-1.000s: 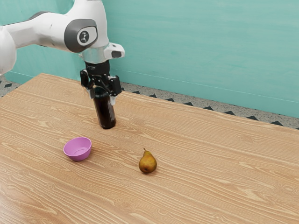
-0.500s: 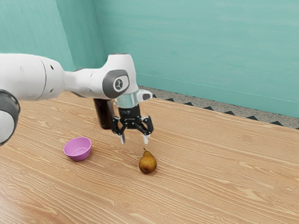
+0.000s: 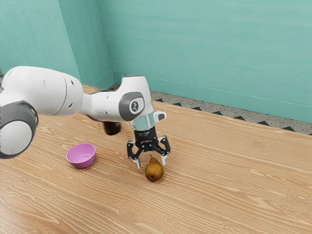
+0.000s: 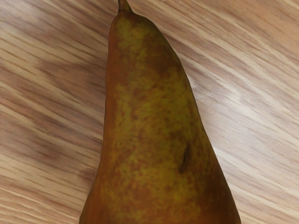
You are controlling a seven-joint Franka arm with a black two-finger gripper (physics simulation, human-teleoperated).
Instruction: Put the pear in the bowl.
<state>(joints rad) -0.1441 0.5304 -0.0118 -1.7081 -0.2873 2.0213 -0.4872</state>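
Observation:
My gripper [image 3: 151,165] is low over the table in the exterior view, its two fingers spread apart and open. Right at the fingertips is the brown-yellow pear [image 3: 154,171], resting on the wood with its stem up between them. Seen from my hand, the pear [image 4: 149,126] lies large and close beneath, stem included. The pink bowl [image 3: 81,160] stands on the table toward the exterior view's left of the pear, with nothing in it.
A dark bottle [image 3: 112,127] stands behind the bowl, partly hidden by my arm. The wooden table [image 3: 219,180] extends toward the exterior view's right, its far edge along the speckled floor.
My arm has swung from over the bottle toward the exterior view's right, then come down to the pear with the gripper open. Pear and bowl have stayed put.

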